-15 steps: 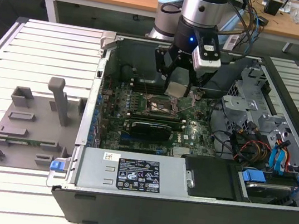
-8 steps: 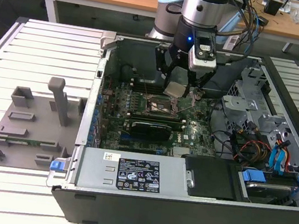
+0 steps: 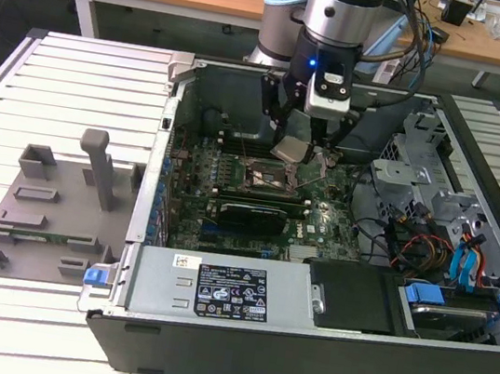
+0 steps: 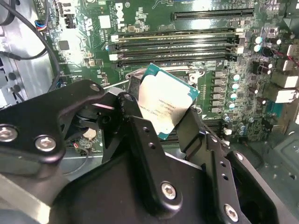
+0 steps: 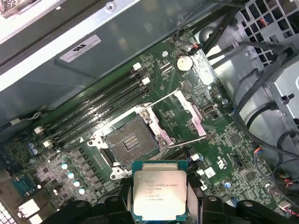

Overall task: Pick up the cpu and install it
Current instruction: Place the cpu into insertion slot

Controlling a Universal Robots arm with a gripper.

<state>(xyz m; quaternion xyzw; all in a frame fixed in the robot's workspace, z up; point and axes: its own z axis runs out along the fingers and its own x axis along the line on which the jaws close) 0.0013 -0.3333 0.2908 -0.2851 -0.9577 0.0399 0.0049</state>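
We've got the cpu (image 5: 160, 189) pinched by its edges between our gripper (image 5: 160, 203) fingers, hanging clear of the open socket (image 5: 131, 142) just beyond the fingertips. Mid-carry, we reckon. Seating it calls for squaring it to the socket.

Bright, even light — mild blur

One cpu (image 5: 160, 189), one gripper (image 4: 163, 123), one open socket (image 5: 131, 142), one coin cell (image 5: 183, 62) near that socket, one grey fixture (image 3: 48, 213), one computer case (image 3: 299, 364).
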